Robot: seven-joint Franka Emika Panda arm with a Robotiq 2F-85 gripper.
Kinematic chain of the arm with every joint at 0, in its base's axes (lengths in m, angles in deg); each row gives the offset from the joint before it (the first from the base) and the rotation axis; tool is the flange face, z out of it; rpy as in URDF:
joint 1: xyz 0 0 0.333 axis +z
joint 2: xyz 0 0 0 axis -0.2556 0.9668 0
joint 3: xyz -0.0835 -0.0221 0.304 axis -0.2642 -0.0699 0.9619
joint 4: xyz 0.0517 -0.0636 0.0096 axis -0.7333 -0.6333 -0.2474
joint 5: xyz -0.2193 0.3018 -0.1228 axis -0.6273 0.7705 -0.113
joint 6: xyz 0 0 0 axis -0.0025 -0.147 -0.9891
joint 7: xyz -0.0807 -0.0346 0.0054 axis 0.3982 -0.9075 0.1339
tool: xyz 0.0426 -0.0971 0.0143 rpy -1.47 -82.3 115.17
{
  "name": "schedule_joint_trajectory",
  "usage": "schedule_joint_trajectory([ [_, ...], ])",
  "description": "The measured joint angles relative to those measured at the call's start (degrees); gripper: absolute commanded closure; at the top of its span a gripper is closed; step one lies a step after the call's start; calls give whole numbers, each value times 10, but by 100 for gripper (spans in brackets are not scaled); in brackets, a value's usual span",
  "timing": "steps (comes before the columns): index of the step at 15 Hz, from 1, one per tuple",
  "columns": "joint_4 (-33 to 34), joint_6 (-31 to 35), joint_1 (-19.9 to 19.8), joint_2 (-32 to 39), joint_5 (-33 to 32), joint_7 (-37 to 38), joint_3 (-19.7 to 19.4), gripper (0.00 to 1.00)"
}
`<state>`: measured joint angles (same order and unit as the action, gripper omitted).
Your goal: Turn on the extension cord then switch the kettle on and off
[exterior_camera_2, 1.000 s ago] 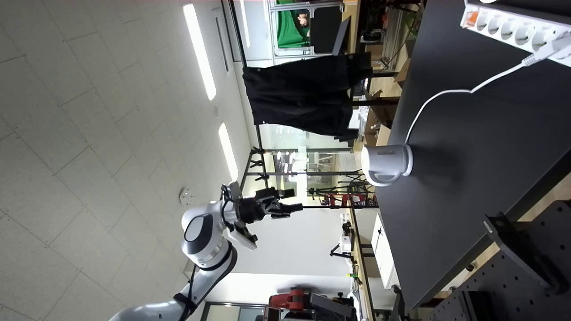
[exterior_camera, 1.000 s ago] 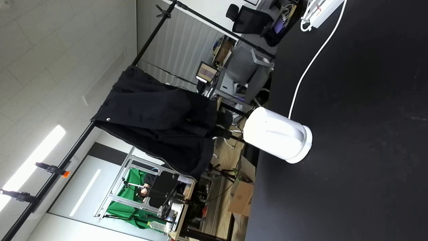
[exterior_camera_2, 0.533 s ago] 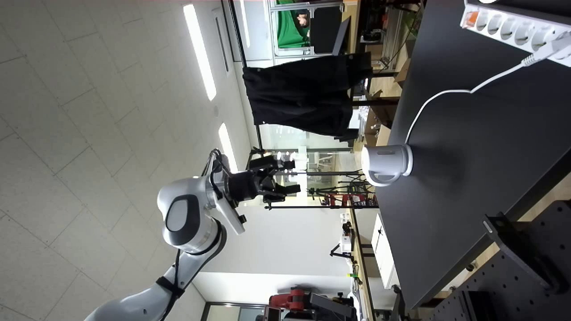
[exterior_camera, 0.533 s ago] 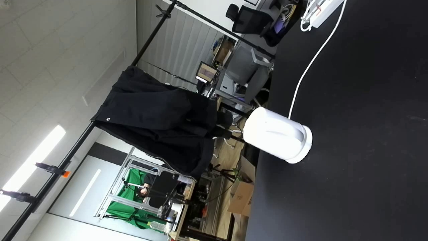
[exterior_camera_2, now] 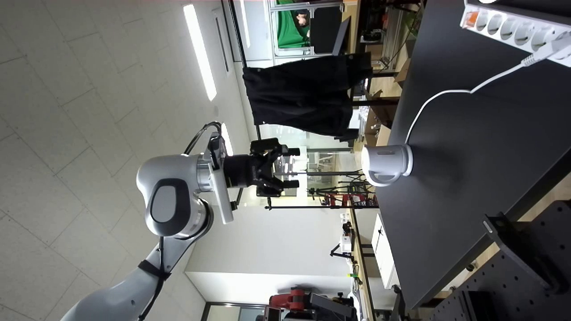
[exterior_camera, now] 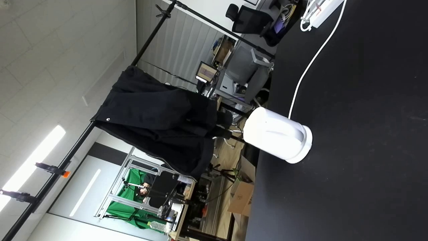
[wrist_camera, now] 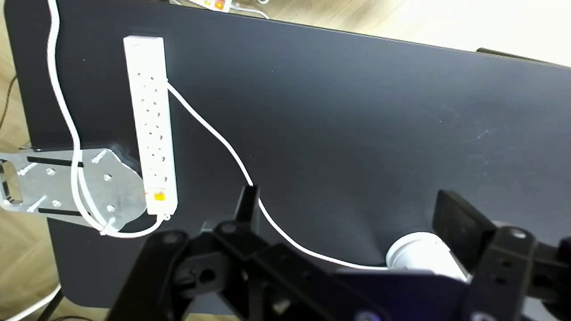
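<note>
kettle (exterior_camera: 276, 134), extension cord (wrist_camera: 152, 129) apart | fingers (wrist_camera: 461, 223) spread | box (exterior_camera: 241, 205) marking (exterior_camera: 239, 197) unreadable

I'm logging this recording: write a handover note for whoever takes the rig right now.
Black two-fingered end effector: open, empty, above the flat black table.
Long white plastic power strip: on the table, small orange switch at one end.
White rounded cylindrical kettle: upright on the table, thin white cable plugged into the strip.
Done: nothing confirmable; no on/off state is readable.
Left, probably: strip on, then kettle on and off.
</note>
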<state>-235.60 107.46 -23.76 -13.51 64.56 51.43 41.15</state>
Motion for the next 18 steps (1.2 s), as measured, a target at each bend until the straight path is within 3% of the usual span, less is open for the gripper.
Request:
schedule_joint_trajectory([
  [9, 3, -1, 4, 5, 0, 0, 1, 0],
  [12, 7, 26, 4, 17, 2, -7, 1, 0],
  [18, 103, 86, 12, 157, 55, -38, 1, 0],
])
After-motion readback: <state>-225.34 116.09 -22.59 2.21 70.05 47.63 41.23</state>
